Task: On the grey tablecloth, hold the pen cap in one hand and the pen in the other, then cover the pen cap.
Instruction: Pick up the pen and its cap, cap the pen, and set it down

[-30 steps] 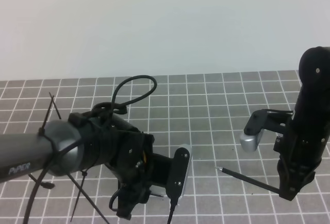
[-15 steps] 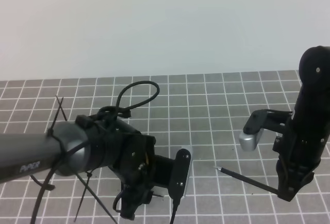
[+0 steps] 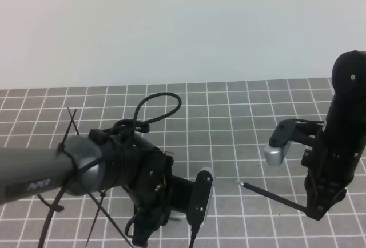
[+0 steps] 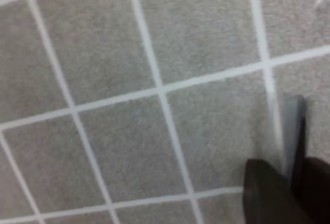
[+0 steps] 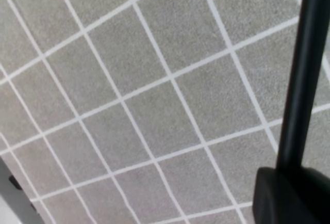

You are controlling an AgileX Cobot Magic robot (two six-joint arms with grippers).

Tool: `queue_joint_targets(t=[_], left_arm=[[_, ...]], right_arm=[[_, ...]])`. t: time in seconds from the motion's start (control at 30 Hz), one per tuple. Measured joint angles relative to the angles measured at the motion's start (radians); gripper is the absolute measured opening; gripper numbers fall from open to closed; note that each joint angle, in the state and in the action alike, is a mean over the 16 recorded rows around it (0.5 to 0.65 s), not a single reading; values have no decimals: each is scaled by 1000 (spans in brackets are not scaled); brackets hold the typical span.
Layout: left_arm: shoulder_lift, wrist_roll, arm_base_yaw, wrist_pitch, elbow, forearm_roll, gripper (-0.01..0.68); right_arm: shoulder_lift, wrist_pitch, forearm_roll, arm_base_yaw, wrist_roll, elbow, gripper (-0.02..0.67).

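The pen (image 3: 269, 194), thin and black with a silver tip pointing left, hangs slanted above the grey tablecloth (image 3: 229, 116), and my right gripper (image 3: 316, 211) is shut on its rear end. In the right wrist view the pen (image 5: 304, 69) rises from a dark finger (image 5: 289, 195). My left gripper (image 3: 142, 234) points down at the cloth at the lower left, mostly hidden under its arm. In the left wrist view two dark fingertips (image 4: 265, 193) stand close together with a thin blurred strip (image 4: 298, 131) between them. I cannot tell whether that strip is the pen cap.
The left arm's thick grey link (image 3: 46, 174) with cable ties and a looped cable (image 3: 160, 102) fills the lower left. The right arm's black column (image 3: 346, 122) and its silver wrist camera (image 3: 275, 154) stand at the right. A white wall lies behind the table's far edge.
The left arm has sunk and shifted a little right, its cable loop moving with it. The right gripper has carried the pen slightly up and left.
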Motion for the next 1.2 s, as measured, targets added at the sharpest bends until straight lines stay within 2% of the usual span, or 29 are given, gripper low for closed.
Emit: queue_joint_targets(t=[0.2,0.33,0.83,1.2], left_arm=[[-23,-3,-1,23,0,41,107],[-71,-6,-1,35,-1,69,79],[-420,-2,-1,55,9,81,76],[-629,-1,-1,20,115,56,76]], right_arm=[[-3,4,4,0,3,0,-4],[-14,31,14,0,9,-5,-4],[-180,121,135,8,111,-22,-4],[-361,120,176,85,226,41,-4]])
